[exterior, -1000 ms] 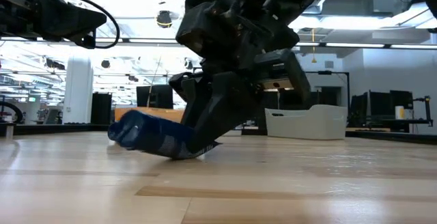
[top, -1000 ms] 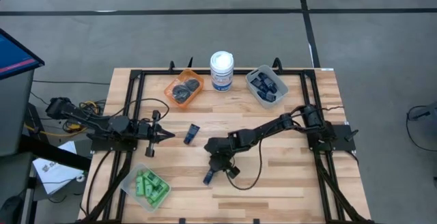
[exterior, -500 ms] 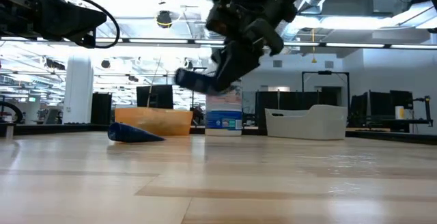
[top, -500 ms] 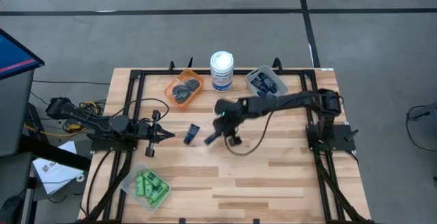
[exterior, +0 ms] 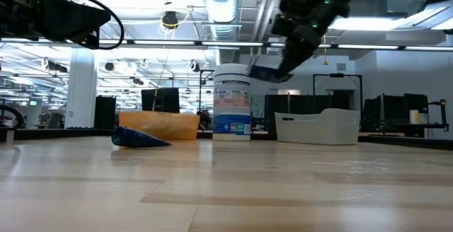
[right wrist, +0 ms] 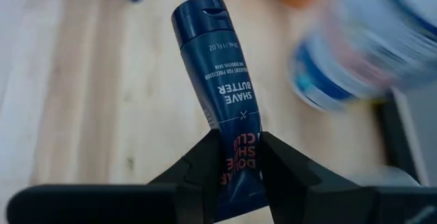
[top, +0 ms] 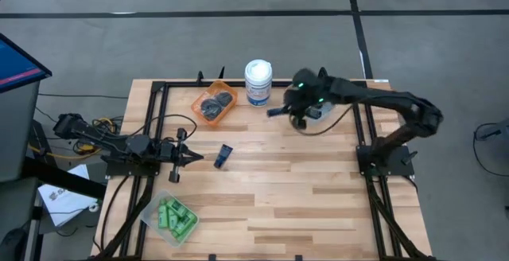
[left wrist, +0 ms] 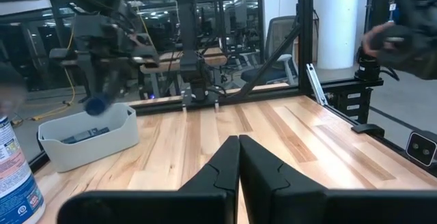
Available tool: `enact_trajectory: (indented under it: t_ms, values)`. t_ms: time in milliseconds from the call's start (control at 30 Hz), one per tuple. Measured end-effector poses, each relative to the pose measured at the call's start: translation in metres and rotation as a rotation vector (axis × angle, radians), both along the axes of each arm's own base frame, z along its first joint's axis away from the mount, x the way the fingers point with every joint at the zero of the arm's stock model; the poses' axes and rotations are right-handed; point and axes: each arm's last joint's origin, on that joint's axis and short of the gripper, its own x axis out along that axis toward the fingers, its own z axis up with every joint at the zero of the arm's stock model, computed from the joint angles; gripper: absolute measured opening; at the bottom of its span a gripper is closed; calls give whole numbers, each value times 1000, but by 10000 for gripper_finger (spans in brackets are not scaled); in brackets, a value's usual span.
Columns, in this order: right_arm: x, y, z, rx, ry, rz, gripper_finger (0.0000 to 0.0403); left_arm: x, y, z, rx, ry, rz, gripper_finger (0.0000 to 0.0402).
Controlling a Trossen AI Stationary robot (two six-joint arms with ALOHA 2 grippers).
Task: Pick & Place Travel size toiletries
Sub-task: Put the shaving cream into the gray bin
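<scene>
Squarely between right tool [right wrist: 235, 159] fingers: navy tube [right wrist: 225, 87].

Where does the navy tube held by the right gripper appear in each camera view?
High view: navy tube beside the grey bin, in the right gripper.
Low view: tube raised, right of the white tub.
Left wrist view: over the bin.
Right wrist view: centre.
Shared landmark: white tub.

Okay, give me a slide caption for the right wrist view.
Right tool shut on a navy shave butter tube, carried above the wooden table.
</scene>
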Motion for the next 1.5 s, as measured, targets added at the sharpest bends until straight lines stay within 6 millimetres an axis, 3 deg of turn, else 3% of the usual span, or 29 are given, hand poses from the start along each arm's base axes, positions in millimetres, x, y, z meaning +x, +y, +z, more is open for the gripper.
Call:
enact_trajectory:
  t_ms: [267,500,667,933,1233,1500]
  values:
    - [-66,-30,12,-69,-54,-320,87,0,0,0,0,-2,0,1]
    - [-96,-45,11,-137,-18,-686,87,0,0,0,-1,-4,0,1]
    - [-105,-50,-5,-132,6,-816,87,0,0,1,-2,-7,0,1]
    - [-111,-48,-34,-105,-11,-869,87,0,0,1,-2,-8,0,1]
    - [-113,-42,-51,-76,-13,-891,90,0,0,1,-2,-8,0,1]
    - [-115,-40,-59,-79,-5,-895,155,0,0,1,-2,-8,0,1]
